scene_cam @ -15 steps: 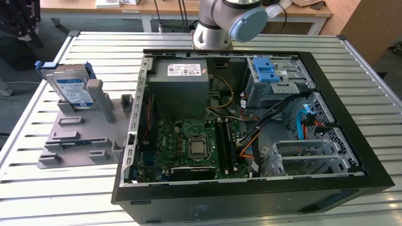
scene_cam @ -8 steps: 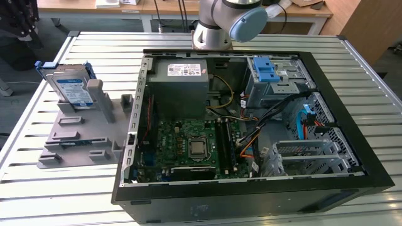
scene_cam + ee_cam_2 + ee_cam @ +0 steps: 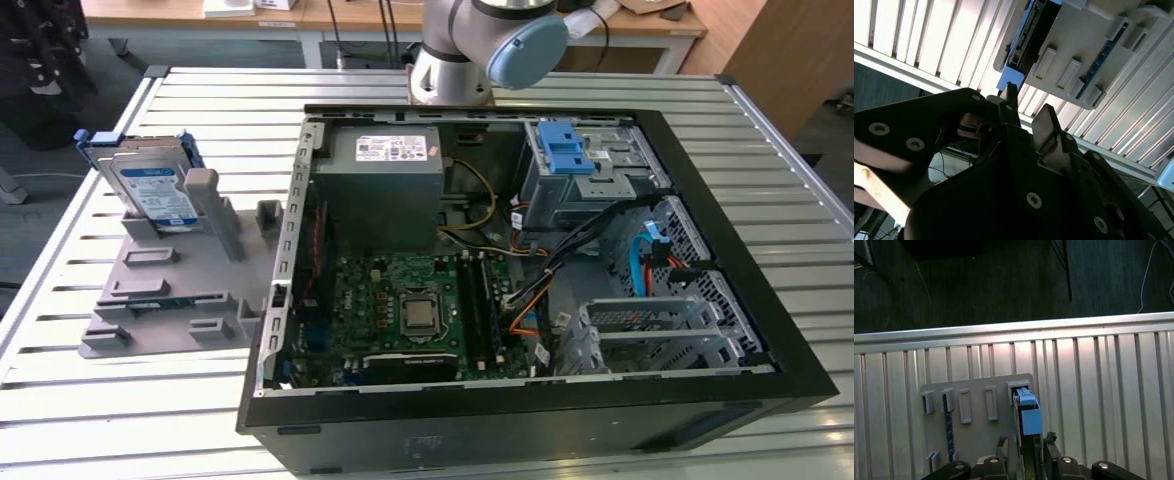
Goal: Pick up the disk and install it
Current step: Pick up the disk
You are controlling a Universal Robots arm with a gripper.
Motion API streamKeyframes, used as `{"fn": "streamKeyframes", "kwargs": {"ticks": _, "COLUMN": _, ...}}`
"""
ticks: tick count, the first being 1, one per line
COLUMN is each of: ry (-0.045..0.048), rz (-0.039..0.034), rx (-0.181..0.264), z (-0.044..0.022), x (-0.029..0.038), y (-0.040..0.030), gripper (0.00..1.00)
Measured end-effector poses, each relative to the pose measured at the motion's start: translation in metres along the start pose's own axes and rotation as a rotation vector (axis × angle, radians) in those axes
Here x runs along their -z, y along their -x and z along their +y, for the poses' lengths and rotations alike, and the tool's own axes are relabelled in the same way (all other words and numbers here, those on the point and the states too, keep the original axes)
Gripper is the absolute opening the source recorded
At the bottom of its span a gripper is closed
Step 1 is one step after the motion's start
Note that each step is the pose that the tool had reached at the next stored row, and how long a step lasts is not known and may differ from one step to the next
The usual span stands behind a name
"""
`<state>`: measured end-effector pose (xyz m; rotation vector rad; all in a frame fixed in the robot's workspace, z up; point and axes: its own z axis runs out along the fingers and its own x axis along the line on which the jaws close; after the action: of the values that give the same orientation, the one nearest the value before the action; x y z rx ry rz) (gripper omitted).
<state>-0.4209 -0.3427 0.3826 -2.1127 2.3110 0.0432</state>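
The disk (image 3: 154,190) stands on edge in a slot of the grey holder (image 3: 174,290), on the slatted table at the exterior view's left; it is silver with a blue-and-white label and a blue frame. In the first wrist view the disk (image 3: 1026,417) shows edge-on in the holder (image 3: 974,400), and my gripper (image 3: 1026,442) hovers over it, open, one finger to each side of the disk's line. The second wrist view has the gripper (image 3: 1029,112) apart from the disk (image 3: 1024,37), with nothing between its fingers (image 3: 1046,125).
An open computer case (image 3: 747,330) lies on the table beside the holder, with a motherboard (image 3: 414,310), a grey power-supply box (image 3: 387,155), loose cables and a blue-latched metal cage (image 3: 567,155). The arm's base (image 3: 447,70) stands behind the case. The table edge (image 3: 1014,330) runs past the holder.
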Motion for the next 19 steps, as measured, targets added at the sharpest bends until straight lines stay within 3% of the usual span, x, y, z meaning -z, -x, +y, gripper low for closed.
{"fn": "streamKeyframes", "kwargs": {"ticks": 7, "ry": -0.003, "rz": -0.0003, "rx": 0.002, "z": -0.0001, "x": -0.0037, "y": -0.0001, "gripper": 0.59}}
{"fn": "streamKeyframes", "kwargs": {"ticks": 11, "ry": -0.003, "rz": -0.0002, "rx": 0.006, "z": -0.0002, "x": -0.0108, "y": -0.0003, "gripper": 0.59}}
{"fn": "streamKeyframes", "kwargs": {"ticks": 15, "ry": -0.0017, "rz": 0.0004, "rx": 0.056, "z": -0.0002, "x": -0.0159, "y": -0.0004, "gripper": 0.59}}
{"fn": "streamKeyframes", "kwargs": {"ticks": 19, "ry": -0.0018, "rz": 0.0034, "rx": 0.062, "z": -0.0003, "x": -0.0211, "y": -0.0005, "gripper": 0.59}}
